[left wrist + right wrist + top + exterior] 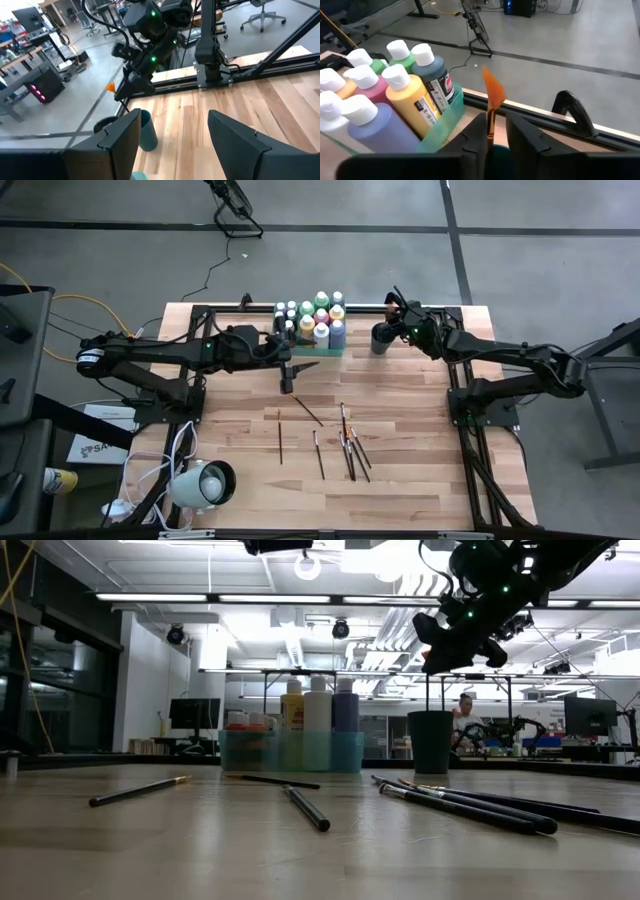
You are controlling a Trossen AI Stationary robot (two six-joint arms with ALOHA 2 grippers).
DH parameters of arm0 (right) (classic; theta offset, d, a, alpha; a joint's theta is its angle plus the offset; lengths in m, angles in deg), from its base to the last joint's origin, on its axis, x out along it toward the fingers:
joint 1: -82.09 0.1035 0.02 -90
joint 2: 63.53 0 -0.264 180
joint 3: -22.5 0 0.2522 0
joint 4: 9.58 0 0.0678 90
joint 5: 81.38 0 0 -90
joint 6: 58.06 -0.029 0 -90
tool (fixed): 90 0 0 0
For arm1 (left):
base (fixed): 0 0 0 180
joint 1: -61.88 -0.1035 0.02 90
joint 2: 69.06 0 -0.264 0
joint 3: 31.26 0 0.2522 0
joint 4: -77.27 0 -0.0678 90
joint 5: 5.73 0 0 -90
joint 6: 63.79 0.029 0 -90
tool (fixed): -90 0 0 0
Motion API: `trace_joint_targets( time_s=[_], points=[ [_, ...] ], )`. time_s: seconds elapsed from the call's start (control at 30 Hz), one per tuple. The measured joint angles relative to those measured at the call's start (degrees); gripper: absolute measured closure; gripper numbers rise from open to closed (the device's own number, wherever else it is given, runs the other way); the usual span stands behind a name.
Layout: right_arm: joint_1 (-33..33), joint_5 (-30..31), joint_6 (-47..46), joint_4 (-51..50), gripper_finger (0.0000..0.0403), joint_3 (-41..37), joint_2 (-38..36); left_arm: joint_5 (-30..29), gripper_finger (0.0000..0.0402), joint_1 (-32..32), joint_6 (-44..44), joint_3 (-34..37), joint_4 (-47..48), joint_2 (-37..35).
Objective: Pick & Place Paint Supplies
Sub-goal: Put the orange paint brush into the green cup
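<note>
DONE: bottles (pixel 313 318) packed in tray (pixel 442 127) | NOW: right gripper (pixel 492 135) above cup (pixel 382 338), fingers narrowly apart around orange-tipped brush (pixel 492 102), tip up | IDLE: left gripper (pixel 172 137) partly open, empty, beside tray | LEFT: several brushes (pixel 345 445) lying on tabletop (pixel 400 480), well apart from both grippers.

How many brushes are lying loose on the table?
7 brushes: one far left, one angled, one mid-table, four bunched at the right; the bunch may hide another.
</note>
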Motion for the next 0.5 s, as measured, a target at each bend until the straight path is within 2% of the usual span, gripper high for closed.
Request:
trace_joint_targets(
  time_s=[0.27, 0.5],
  points=[
    [0.02, -0.32, -0.25, -0.38, 0.0268, 0.02, -0.48, -0.60, 0.0174, 0.00, -5.14, 0.02, 4.39, -0.02],
    [0.02, -2.62, -0.34, -1.18, 0.0238, 0.04, -0.92, -1.11, 0.0174, 0.00, -9.75, 0.02, 10.41, -0.02]
  ],
)
